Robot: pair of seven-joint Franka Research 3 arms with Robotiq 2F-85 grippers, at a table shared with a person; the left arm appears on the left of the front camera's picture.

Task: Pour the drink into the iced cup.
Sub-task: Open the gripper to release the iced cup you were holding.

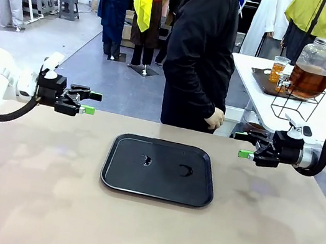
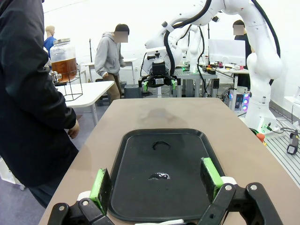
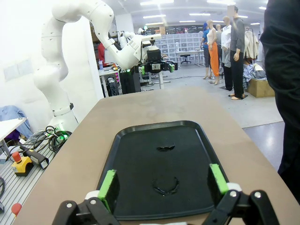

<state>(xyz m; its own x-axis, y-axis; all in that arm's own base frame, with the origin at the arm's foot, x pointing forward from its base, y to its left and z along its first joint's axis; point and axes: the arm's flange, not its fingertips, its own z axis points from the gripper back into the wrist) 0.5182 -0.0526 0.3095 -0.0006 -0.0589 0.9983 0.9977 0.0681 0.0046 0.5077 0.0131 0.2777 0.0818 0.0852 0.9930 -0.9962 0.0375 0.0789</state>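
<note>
Front view: a black tray [image 1: 159, 169] with 2 small wet marks is seen lying at the middle of a tan table [image 1: 24, 192]. The left gripper [image 1: 92, 103] and the right gripper [image 1: 244, 145] are held level above the table at either side of the tray, both with jaws spread wide and nothing held. A person in a dark coat [image 1: 200, 53] is seen at the far edge. The drink [image 1: 309, 81] is kept in a glass jar dispenser on a wire stand on a white side table [image 1: 255, 65], well apart from both grippers, beside a cup [image 1: 278, 69] on a dark tray. No cup is on the near tray, so pouring would likely spill.
</note>
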